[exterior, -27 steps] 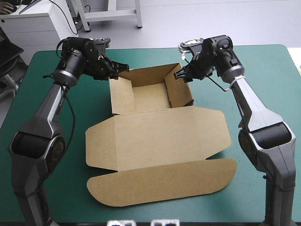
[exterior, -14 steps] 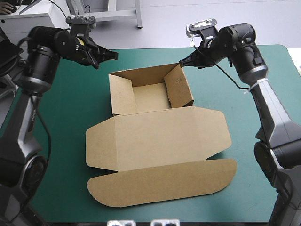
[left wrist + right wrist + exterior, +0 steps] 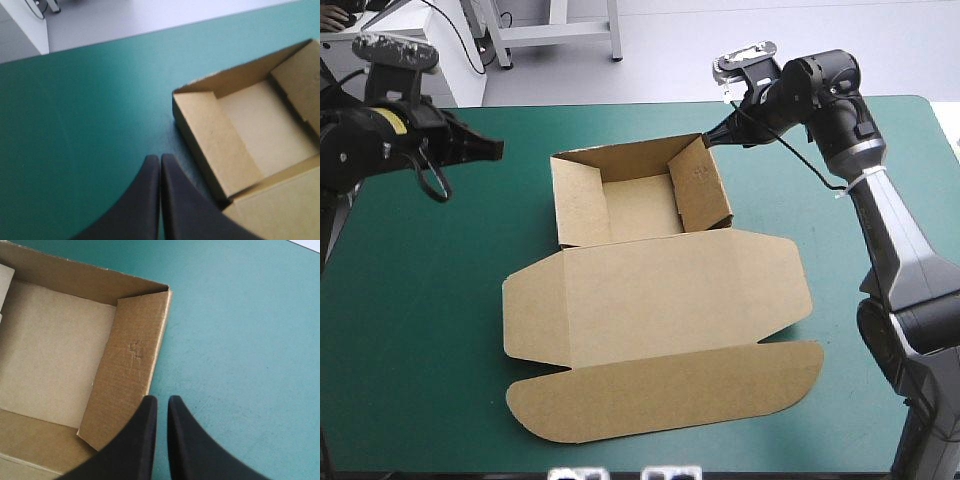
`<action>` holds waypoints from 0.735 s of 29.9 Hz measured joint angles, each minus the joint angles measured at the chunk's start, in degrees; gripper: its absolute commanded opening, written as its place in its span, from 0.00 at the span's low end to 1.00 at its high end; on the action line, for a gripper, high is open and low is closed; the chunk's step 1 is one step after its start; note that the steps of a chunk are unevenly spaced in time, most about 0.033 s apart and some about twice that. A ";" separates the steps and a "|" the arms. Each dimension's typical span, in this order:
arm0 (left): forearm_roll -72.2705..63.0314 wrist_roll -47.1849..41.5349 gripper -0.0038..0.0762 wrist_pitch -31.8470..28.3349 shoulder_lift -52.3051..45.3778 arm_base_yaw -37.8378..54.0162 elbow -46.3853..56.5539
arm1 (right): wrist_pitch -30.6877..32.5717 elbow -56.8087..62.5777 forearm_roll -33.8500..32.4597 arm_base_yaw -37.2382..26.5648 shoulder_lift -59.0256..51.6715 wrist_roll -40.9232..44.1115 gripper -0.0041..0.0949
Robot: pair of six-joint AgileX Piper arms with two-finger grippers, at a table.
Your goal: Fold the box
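The brown box (image 3: pixel 640 200) stands as an open tray with its walls up, and its lid (image 3: pixel 660 330) lies flat toward the table's near edge. My left gripper (image 3: pixel 495 148) is shut and empty, raised well to the left of the tray; in the left wrist view its tips (image 3: pixel 160 159) hover over bare cover beside the tray's left wall (image 3: pixel 215 140). My right gripper (image 3: pixel 708 137) is slightly open and empty, just above the tray's far right corner. In the right wrist view its tips (image 3: pixel 161 400) sit at the outer side of the right wall (image 3: pixel 130 375).
The teal-green cover (image 3: pixel 430 300) lies bare to the left and right of the box. A white cabinet (image 3: pixel 440 55) stands beyond the table's far left edge.
My left arm has pulled away from the tray's far left corner, rising and swinging out to the left. My right gripper lifted off the right wall earlier and now moves slowly.
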 measured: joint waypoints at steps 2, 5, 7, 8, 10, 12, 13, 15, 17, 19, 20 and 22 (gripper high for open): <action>1.59 -0.06 0.04 0.00 -3.58 0.00 6.42 | 0.04 0.12 0.65 0.00 0.70 -0.66 0.47; 3.95 -0.53 0.04 -0.06 -8.78 0.00 15.94 | 0.04 0.12 1.09 0.00 1.81 -0.93 0.55; 4.81 -2.20 0.04 -0.74 -13.52 0.00 22.81 | 0.04 0.12 1.14 0.00 3.03 -0.40 0.55; 4.81 -2.53 0.04 -1.55 -16.14 0.00 25.52 | 0.04 0.12 1.14 0.00 3.63 -0.05 0.55; 4.92 -3.79 0.04 -4.79 -21.89 0.00 32.08 | 0.04 0.12 1.03 0.00 5.35 0.66 0.55; 5.49 -5.01 0.04 -7.95 -27.38 0.00 37.68 | 0.04 0.12 0.96 0.00 7.30 1.13 0.55; 5.96 -5.93 0.04 -9.53 -30.51 0.00 40.65 | 0.04 0.12 0.91 0.00 8.32 1.31 0.55; 7.67 -8.12 0.04 -11.78 -36.05 0.00 46.26 | 0.04 0.12 0.91 0.00 10.22 1.47 0.55; 9.86 -10.43 0.04 -13.18 -41.96 0.00 50.88 | 0.04 0.12 0.91 0.00 12.06 1.53 0.55; 12.63 -13.29 0.04 -13.42 -47.17 0.00 55.63 | -0.05 0.12 1.06 0.00 13.81 2.10 0.54; 13.69 -14.42 0.04 -13.42 -49.10 0.00 57.45 | -0.18 0.12 1.30 0.00 14.51 2.47 0.53; 15.69 -16.92 0.04 -13.42 -53.62 0.00 61.57 | -0.23 0.12 2.12 0.00 15.57 3.06 0.49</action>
